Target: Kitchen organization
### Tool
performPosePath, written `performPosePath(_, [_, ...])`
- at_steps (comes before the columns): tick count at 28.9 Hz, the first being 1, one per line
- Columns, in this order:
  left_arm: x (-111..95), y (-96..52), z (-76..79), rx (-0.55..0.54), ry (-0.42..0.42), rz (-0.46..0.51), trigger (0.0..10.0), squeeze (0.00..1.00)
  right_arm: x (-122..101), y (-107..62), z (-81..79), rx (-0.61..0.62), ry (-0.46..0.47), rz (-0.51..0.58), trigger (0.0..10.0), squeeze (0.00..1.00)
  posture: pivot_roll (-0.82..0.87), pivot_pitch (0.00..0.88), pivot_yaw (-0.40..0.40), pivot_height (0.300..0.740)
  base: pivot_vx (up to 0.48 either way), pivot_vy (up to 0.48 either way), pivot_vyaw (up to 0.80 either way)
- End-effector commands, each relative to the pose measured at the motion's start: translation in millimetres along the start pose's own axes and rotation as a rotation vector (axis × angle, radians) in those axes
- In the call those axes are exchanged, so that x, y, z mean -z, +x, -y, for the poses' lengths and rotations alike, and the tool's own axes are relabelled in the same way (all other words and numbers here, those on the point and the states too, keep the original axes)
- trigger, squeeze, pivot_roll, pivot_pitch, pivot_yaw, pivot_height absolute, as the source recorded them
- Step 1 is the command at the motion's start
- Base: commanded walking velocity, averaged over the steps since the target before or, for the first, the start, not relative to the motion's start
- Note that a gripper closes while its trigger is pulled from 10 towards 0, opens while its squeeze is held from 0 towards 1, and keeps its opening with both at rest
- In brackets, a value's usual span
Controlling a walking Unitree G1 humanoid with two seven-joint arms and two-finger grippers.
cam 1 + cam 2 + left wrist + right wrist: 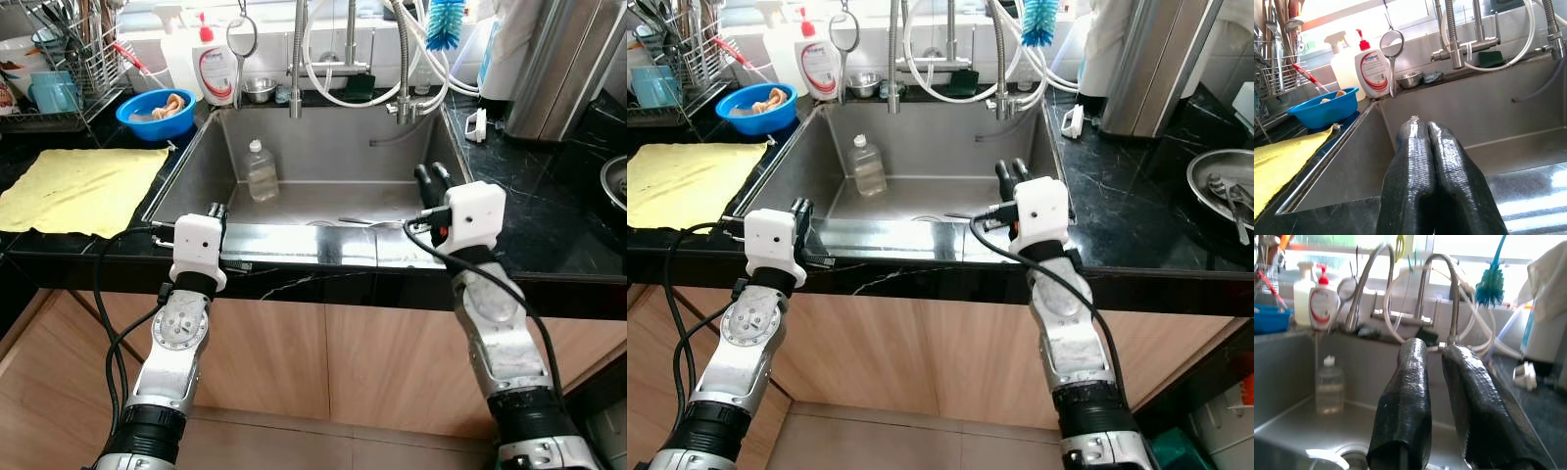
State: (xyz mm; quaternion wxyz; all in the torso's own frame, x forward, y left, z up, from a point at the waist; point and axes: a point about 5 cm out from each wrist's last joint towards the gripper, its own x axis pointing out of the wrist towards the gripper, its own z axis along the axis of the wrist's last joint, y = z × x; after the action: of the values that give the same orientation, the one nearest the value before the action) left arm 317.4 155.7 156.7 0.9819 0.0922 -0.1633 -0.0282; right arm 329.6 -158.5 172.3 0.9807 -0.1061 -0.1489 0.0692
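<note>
A steel sink [323,147] lies straight ahead, set into a black stone counter [549,211]. One clear plastic bottle [261,171] stands upright at the sink's back left, also seen past the right gripper's fingers [1329,387]. My left gripper [217,210] rests at the sink's front rim on the left, shut with nothing in it; its fingers [1415,166] press together. My right gripper [432,176] is over the front right of the basin, and its fingers [1405,396] stand a little apart and hold nothing. A thin metal utensil [364,222] lies on the sink floor.
A yellow cloth [78,191] is spread on the counter to the left, with a blue bowl [155,113], a soap bottle [217,69] and a dish rack [59,59] behind it. Faucets and hoses [348,59] stand behind the sink. A metal bowl with cutlery [1225,186] sits far right.
</note>
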Motion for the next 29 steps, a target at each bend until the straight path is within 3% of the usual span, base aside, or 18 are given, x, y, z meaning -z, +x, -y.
performPosePath(1, [-6,1.4,-3.7,-0.020,-0.003,0.030,10.0,0.00,-12,3.2,-3.0,-0.007,0.003,0.043,10.0,0.00,-0.22,0.000,0.058,0.731,0.000,0.000,0.00])
performPosePath(9, [-5,1.1,-2.8,-0.018,-0.002,0.020,10.0,0.00,-16,6.9,-1.1,0.010,0.012,0.025,10.0,0.00,-0.22,0.000,0.057,0.731,0.000,0.000,0.00])
performPosePath(13, [-4,1.8,-1.4,-0.007,0.011,0.018,10.0,0.00,-17,8.2,-1.1,0.012,0.011,0.016,10.0,0.00,-0.23,0.000,0.059,0.731,0.000,0.000,-0.76])
performPosePath(25, [-4,2.4,-1.4,-0.010,0.013,0.023,10.0,0.00,-17,12.8,-5.5,0.006,0.006,0.004,10.0,0.00,-0.22,0.000,0.054,0.731,0.000,-0.391,-0.05])
performPosePath(29, [-5,2.7,-1.2,-0.010,0.011,0.026,10.0,0.00,-18,13.6,-7.2,-0.016,0.015,0.008,10.0,0.00,-0.22,0.000,0.052,0.731,0.000,-0.401,-0.69])
